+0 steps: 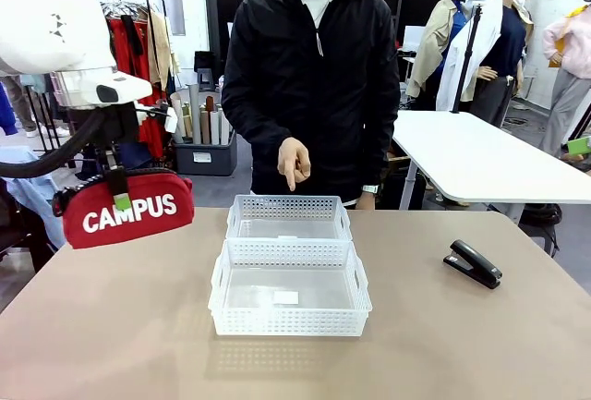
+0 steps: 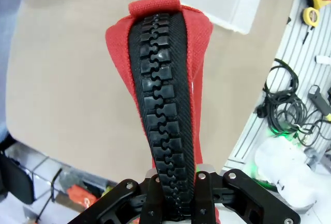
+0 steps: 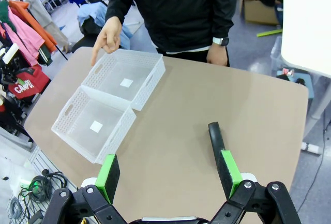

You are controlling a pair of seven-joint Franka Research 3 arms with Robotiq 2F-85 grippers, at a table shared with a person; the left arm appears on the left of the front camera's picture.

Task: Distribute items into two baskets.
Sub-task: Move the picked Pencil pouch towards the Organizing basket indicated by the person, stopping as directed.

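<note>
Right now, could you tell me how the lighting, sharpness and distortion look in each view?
Front view: even light, sharp, a faint shadow before the nearer white perforated plastic basket. Left wrist view: the red fabric zip pouch looms close yet crisp. Right wrist view: the tan table looks bowed.

Two white baskets were counted, a far basket (image 1: 288,204) and a near basket (image 1: 289,322); one red pouch (image 1: 129,208) and one black stapler (image 1: 473,263) were also seen.

The red "CAMPUS" pouch (image 1: 127,208), zipped, hangs pinched in the left claw (image 1: 120,200). To that claw's right the white mesh near basket (image 1: 290,322) and far basket (image 1: 289,206) touch. The black stapler (image 1: 473,263) lies to the right of the baskets.
</note>
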